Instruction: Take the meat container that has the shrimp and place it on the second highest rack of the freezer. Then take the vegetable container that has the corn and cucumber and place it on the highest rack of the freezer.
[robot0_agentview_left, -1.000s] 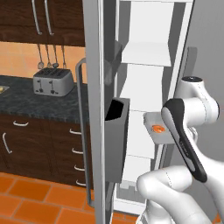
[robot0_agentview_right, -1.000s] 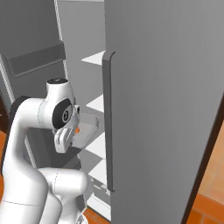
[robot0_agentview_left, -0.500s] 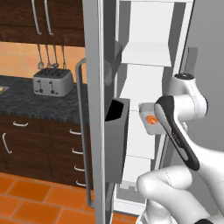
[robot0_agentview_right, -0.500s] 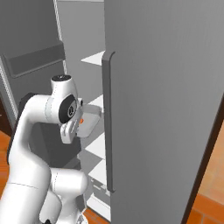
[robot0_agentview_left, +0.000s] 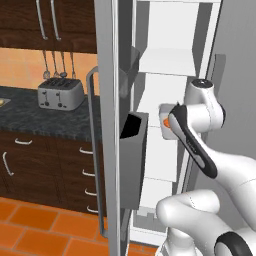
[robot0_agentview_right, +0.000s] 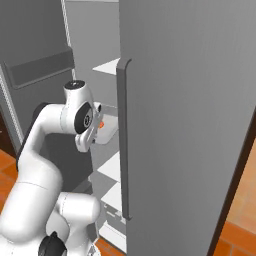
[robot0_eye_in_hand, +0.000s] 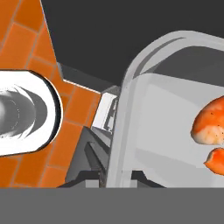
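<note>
My gripper (robot0_agentview_left: 169, 125) is shut on the rim of the meat container (robot0_agentview_left: 164, 116), a white tray with the orange shrimp (robot0_eye_in_hand: 209, 126) lying in it. The tray hangs inside the open freezer (robot0_agentview_left: 172, 35), between its white walls. It is one level below the topmost white shelf that I see, the highest rack (robot0_agentview_left: 167, 62). From the right base view the tray (robot0_agentview_right: 108, 131) sits just past my gripper (robot0_agentview_right: 95, 132), above a lower white shelf (robot0_agentview_right: 111, 167). The tray and the arm hide part of the second highest rack. The vegetable container with the corn and cucumber is out of view.
The freezer door (robot0_agentview_left: 111, 150) stands open on the left, with a dark bin (robot0_agentview_left: 132, 160) on its inner side close to the tray. Beyond it are a dark counter with a toaster (robot0_agentview_left: 60, 94) and brown drawers. A grey closed door (robot0_agentview_right: 190, 125) fills the right.
The arm has lifted the tray with the shrimp and carried it further into the freezer, from below the lower shelf level up to the level under the top shelf.
</note>
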